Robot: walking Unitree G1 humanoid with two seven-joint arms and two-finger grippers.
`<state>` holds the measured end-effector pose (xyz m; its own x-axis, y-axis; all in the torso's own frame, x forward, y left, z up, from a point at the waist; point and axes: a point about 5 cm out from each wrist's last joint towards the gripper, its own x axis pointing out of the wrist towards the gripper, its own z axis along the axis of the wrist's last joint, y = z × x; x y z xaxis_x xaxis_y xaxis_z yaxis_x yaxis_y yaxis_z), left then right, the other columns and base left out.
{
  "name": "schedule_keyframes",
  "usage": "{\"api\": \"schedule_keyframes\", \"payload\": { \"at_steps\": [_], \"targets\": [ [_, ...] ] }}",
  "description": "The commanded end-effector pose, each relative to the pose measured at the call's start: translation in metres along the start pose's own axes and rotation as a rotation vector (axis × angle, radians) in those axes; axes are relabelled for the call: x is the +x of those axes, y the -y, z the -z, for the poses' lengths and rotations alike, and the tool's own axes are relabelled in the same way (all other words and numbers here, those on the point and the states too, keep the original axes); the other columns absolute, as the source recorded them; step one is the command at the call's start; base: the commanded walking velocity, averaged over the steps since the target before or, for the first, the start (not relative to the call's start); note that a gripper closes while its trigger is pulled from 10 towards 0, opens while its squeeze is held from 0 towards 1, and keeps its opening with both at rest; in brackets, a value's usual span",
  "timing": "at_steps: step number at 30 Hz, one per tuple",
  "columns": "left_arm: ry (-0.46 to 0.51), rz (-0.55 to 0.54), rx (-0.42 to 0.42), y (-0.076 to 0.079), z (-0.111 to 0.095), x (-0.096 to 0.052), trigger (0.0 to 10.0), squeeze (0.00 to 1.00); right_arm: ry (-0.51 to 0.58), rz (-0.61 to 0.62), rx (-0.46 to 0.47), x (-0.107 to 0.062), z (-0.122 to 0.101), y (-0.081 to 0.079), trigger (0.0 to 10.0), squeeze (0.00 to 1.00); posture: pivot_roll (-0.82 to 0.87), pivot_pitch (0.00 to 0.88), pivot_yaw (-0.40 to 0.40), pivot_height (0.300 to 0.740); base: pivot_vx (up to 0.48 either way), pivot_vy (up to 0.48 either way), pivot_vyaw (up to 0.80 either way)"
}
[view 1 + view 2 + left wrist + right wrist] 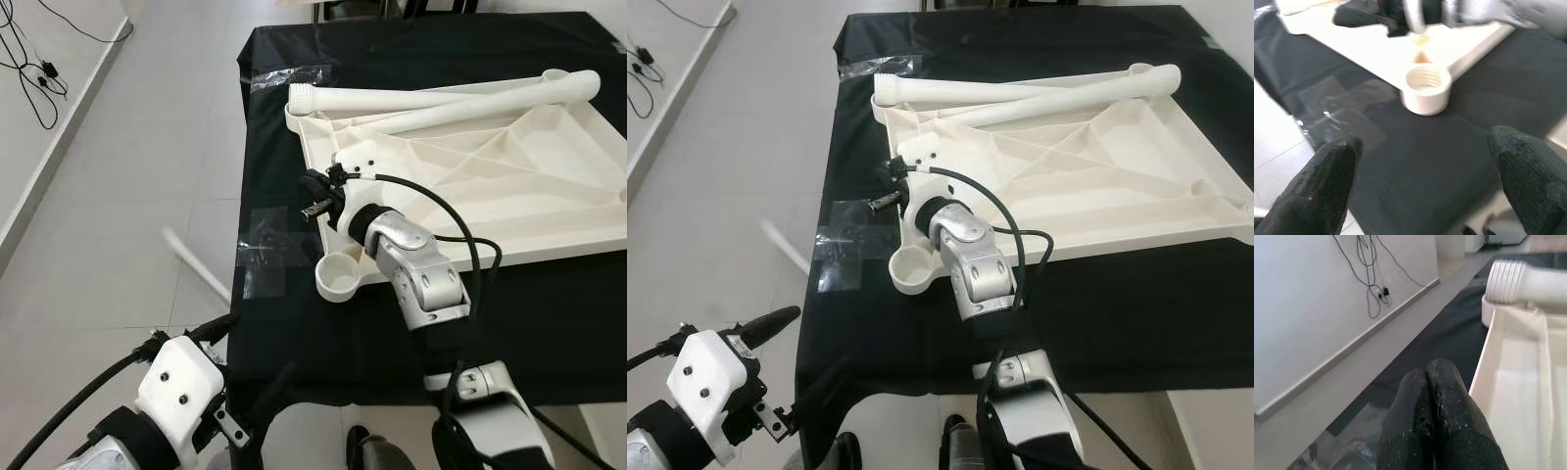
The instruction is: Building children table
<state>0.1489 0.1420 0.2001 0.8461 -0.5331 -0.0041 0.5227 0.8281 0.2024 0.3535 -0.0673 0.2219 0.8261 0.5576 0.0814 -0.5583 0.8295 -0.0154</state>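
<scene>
A large table draped in black cloth (549,323) is being used as the work surface, and on it a white moulded plastic tabletop (509,176) is lying upside down, its ribbed underside facing up. Two long white plastic legs (441,98) with threaded ends are resting across the far edge of the tabletop, not yet screwed in. At the near corner a round white threaded socket (1423,90) is standing open and unfilled, beside patches of clear tape (269,255) stuck to the cloth.

The right gripper (315,196) is being held at the tabletop's left rim, just past the near socket; its two black fingers (1440,421) are pressed together with nothing between them. The left gripper (1425,161) is being kept low at the table's near edge, its fingers spread wide and empty, aimed toward the near socket.

The leg-fitting step is judged to be barely begun, since no leg is seated. The next move is likely to call for a leg being grasped near its threaded end, carried to a socket, stood upright and twisted in while the tabletop is being steadied.
</scene>
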Motion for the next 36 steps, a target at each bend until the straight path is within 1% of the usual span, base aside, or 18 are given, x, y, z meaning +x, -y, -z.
{"api": "schedule_keyframes", "payload": {
  "at_steps": [1, 5, 6, 7, 8, 9, 10, 13, 15, 18, 22, 24, 25, 26, 27, 28, 32, 36],
  "targets": [
    [-0.020, -0.028, -0.030, -0.004, 0.006, 0.000, 10.0, 0.00, 0.017, -0.008, 0.049, -0.006, 0.004, -0.003, 10.0, 0.00, 0.07, 0.189, -0.007, 0.740, 0.000, 0.000, 0.00],
    [-0.015, -0.049, -0.044, -0.008, 0.007, 0.002, 10.0, 0.00, 0.012, -0.008, 0.062, -0.010, 0.008, -0.004, 10.0, 0.00, 0.07, 0.181, -0.006, 0.740, 0.000, 0.000, 0.00],
    [-0.001, -0.146, -0.095, -0.024, 0.010, 0.008, 10.0, 0.00, 0.011, -0.027, 0.065, -0.022, 0.015, -0.008, 10.0, 0.00, 0.05, 0.140, 0.000, 0.740, 0.000, 0.000, 0.00],
    [-0.001, -0.146, -0.095, -0.024, 0.010, 0.008, 10.0, 0.00, 0.011, -0.027, 0.065, -0.022, 0.015, -0.008, 10.0, 0.00, 0.05, 0.140, 0.000, 0.740, 0.000, 0.000, 0.00],
    [0.004, -0.177, -0.113, -0.029, 0.011, 0.010, 10.0, 0.00, 0.011, -0.037, 0.058, -0.026, 0.017, -0.010, 10.0, 0.00, 0.05, 0.140, 0.000, 0.740, 0.000, 0.000, 0.00],
    [0.004, -0.177, -0.113, -0.029, 0.011, 0.010, 10.0, 0.00, 0.011, -0.037, 0.058, -0.026, 0.017, -0.010, 10.0, 0.00, 0.05, 0.140, 0.000, 0.740, 0.000, 0.000, 0.00],
    [0.006, -0.206, -0.116, -0.034, 0.012, 0.013, 10.0, 0.00, 0.014, -0.038, 0.063, -0.029, 0.018, -0.009, 10.0, 0.00, 0.05, 0.124, 0.001, 0.740, 0.000, 0.000, 0.80],
    [0.006, -0.266, -0.106, -0.045, 0.015, 0.018, 10.0, 0.00, 0.024, -0.027, 0.095, -0.035, 0.019, -0.004, 10.0, 0.00, 0.04, 0.101, 0.001, 0.740, 0.000, 0.000, 0.80],
    [0.011, -0.322, -0.079, -0.051, 0.015, 0.019, 10.0, 0.00, 0.028, -0.003, 0.104, -0.039, 0.022, 0.002, 10.0, 0.00, 0.04, 0.069, 0.003, 0.740, 0.000, 0.000, 0.80],
    [0.008, -0.363, -0.051, -0.057, 0.017, 0.021, 10.0, 0.00, 0.025, 0.019, 0.105, -0.043, 0.024, 0.006, 10.0, 0.00, 0.04, 0.056, 0.005, 0.740, 0.000, 0.000, 0.80],
    [0.003, -0.382, -0.035, -0.060, 0.019, 0.025, 10.0, 0.00, 0.021, 0.036, 0.104, -0.046, 0.026, 0.009, 10.0, 0.00, 0.03, 0.038, 0.009, 0.740, 0.000, 0.000, 0.80],
    [-0.011, -0.407, 0.003, -0.064, 0.021, 0.029, 10.0, 0.00, 0.012, 0.064, 0.098, -0.051, 0.029, 0.013, 10.0, 0.00, 0.03, 0.025, 0.014, 0.740, 0.000, 0.000, 0.80],
    [-0.011, -0.407, 0.003, -0.064, 0.021, 0.029, 10.0, 0.00, 0.012, 0.064, 0.098, -0.051, 0.029, 0.013, 10.0, 0.00, 0.03, 0.025, 0.014, 0.740, 0.000, 0.000, 0.80],
    [-0.025, -0.417, 0.025, -0.065, 0.022, 0.031, 10.0, 0.00, 0.003, 0.080, 0.091, -0.056, 0.032, 0.015, 10.0, 0.00, 0.02, 0.015, 0.016, 0.740, 0.000, 0.000, 0.80],
    [-0.044, -0.420, 0.038, -0.063, 0.026, 0.032, 10.0, 0.00, -0.022, 0.110, 0.079, -0.066, 0.039, 0.017, 10.0, 0.00, 0.02, 0.006, 0.018, 0.740, 0.000, 0.000, 0.80],
    [-0.044, -0.420, 0.038, -0.063, 0.026, 0.032, 10.0, 0.00, -0.022, 0.110, 0.079, -0.066, 0.039, 0.017, 10.0, 0.00, 0.02, 0.006, 0.018, 0.740, 0.000, 0.000, 0.80],
    [-0.052, -0.429, -0.004, -0.057, 0.031, 0.028, 10.0, 0.00, -0.039, 0.135, 0.081, -0.080, 0.045, 0.018, 10.0, 0.00, 0.02, 0.000, 0.023, 0.740, 0.000, 0.000, 0.80],
    [-0.050, -0.442, -0.057, -0.052, 0.039, 0.025, 10.0, 0.00, -0.048, 0.189, 0.075, -0.088, 0.049, 0.019, 10.0, 0.00, 0.02, 0.000, 0.024, 0.740, 0.095, 0.000, 0.25]
  ]
}}
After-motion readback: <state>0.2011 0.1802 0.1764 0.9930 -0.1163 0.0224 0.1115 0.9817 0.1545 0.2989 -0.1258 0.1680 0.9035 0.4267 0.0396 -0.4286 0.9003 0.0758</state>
